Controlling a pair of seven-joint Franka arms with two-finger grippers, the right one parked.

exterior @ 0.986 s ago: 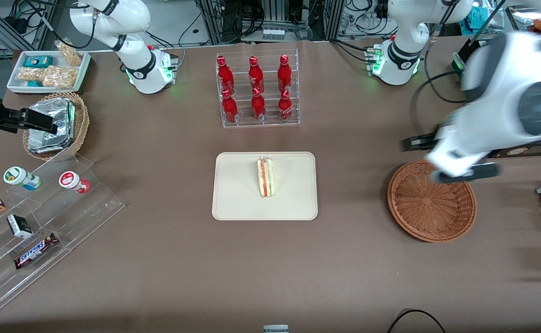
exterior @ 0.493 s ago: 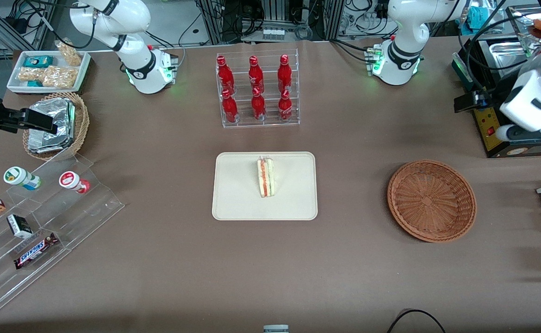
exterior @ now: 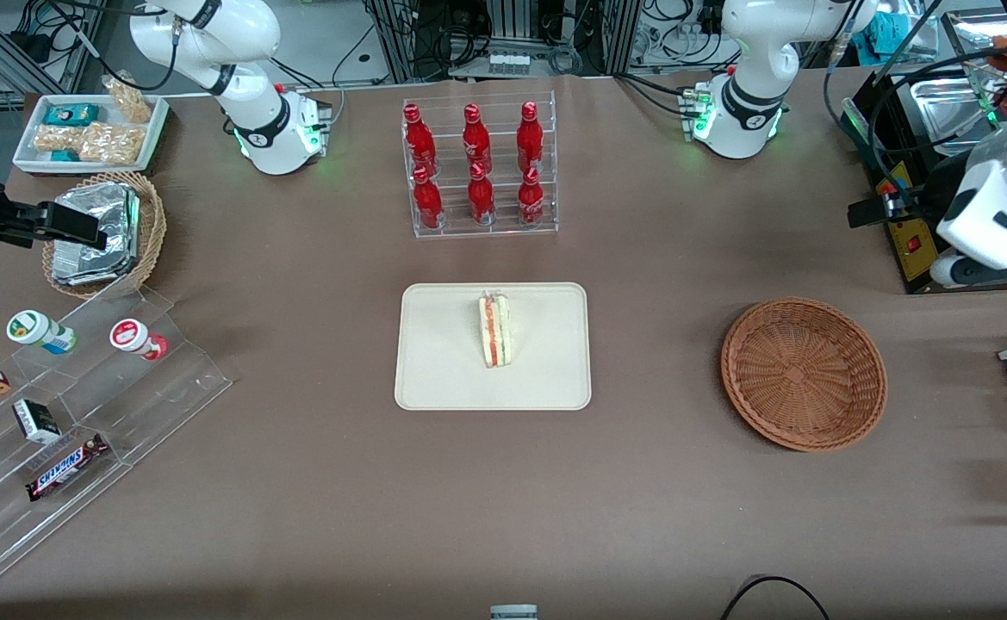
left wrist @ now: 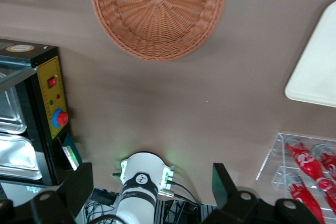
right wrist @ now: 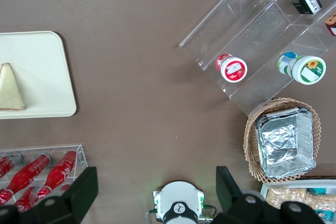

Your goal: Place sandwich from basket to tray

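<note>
Sandwich (exterior: 494,330) sits on the tray (exterior: 443,362); basket (exterior: 803,374) bare; pincer (left wrist: 152,190) spread, empty, high near the worktop's working-arm end.

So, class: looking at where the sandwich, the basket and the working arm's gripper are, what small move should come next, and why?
Probably none beyond parking. The sandwich stands on the tray, the basket holds nothing, and the gripper is open, raised near the working arm's end of the table. The task looks done, so I would just hold the arm clear.
</note>
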